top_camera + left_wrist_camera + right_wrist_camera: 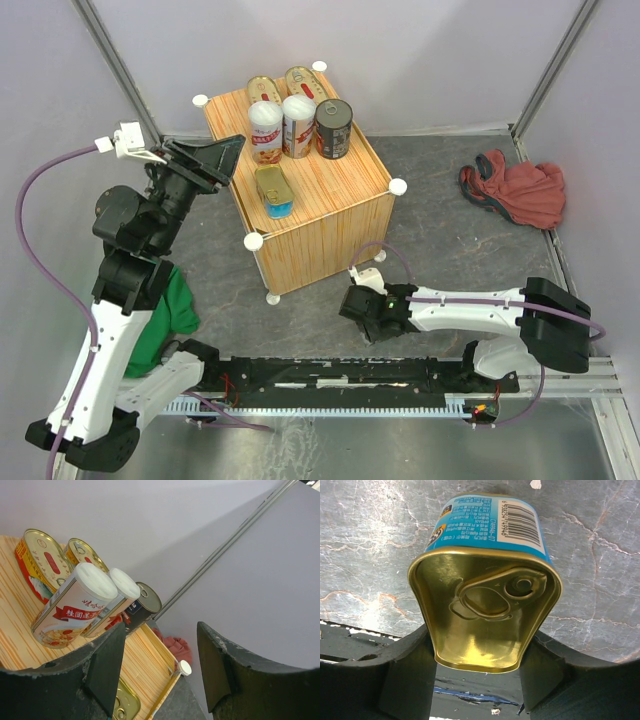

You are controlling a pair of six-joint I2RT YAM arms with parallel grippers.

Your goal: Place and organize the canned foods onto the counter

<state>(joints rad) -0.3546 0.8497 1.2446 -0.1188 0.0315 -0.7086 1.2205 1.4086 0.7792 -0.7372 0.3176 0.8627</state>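
Right gripper (480,672) clamps a rectangular gold tin with blue sides (485,610) over the grey marbled table (370,555), near the light wood-grain counter box (320,230). Left gripper (160,665) is parted and empty, beside six other tins (298,125) standing on that box.

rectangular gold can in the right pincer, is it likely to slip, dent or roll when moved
Probably stiff: the rectangular can is metal and shows no denting between the fingers of the right pincer. It could slip, since its printed sides look glossy and smooth. Rolling seems unlikely; its flat faces should let it sit steady.
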